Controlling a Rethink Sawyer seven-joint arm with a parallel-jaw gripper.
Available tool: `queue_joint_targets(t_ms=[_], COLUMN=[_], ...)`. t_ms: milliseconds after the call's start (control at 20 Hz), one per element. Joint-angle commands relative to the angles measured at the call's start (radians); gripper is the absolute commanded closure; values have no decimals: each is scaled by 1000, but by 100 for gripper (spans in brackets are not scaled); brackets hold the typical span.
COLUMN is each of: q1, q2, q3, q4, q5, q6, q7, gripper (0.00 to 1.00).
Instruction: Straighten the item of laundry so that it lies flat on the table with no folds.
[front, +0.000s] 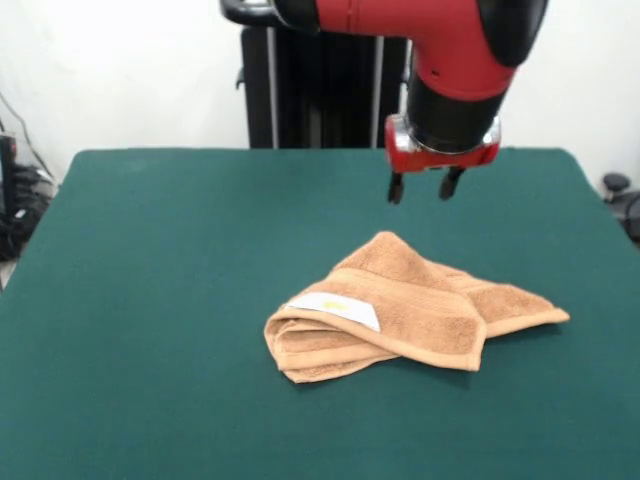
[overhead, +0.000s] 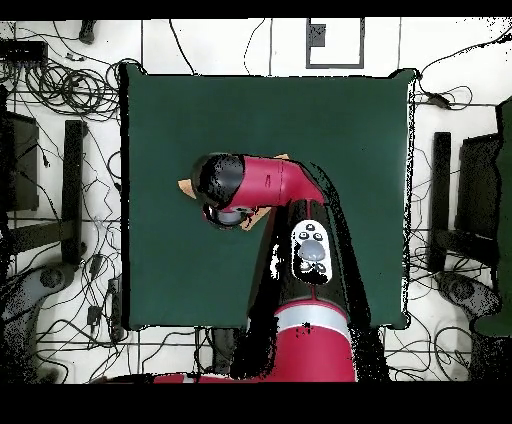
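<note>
1. while the towel lies bunched and folded over itself a little right of the table's middle in the front view, the gripper hangs above and behind it, touching nothing, its two short fingers spread a little apart with nothing between them.
2. the white label faces up on the top fold, and a rolled lip of layers sits at the near left corner.
3. risk, as i judge it: a pinch on that thick lip would likely take several layers at once, so a pull would drag the whole bundle instead of opening it.
4. another risk: a grab at the thin right corner could slip off the terry.
5. in the overhead view the arm hides nearly all the towel, so only slivers show.
6. room: green felt lies open on every side, widest to the left in the front view; the right edge is nearer, so spreading leftward looks safer.
</note>
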Motion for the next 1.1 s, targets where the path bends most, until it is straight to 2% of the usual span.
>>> queue_joint_targets(t_ms=[50, 300, 400, 650, 900, 1100], q1=[8, 23, 52, 131, 126, 43], q2=[-93, -167, -193, -232, -242, -232], q3=[20, 5, -23, -102, -95, 9], q4=[139, 255, 303, 410, 479, 540], q5=[-76, -108, -114, -70, 1, 39], q6=[-286, -437, -497, -592, -628, -691], q7=[104, 153, 207, 330, 329, 259], gripper=[0, 0, 0, 0, 0, 0])
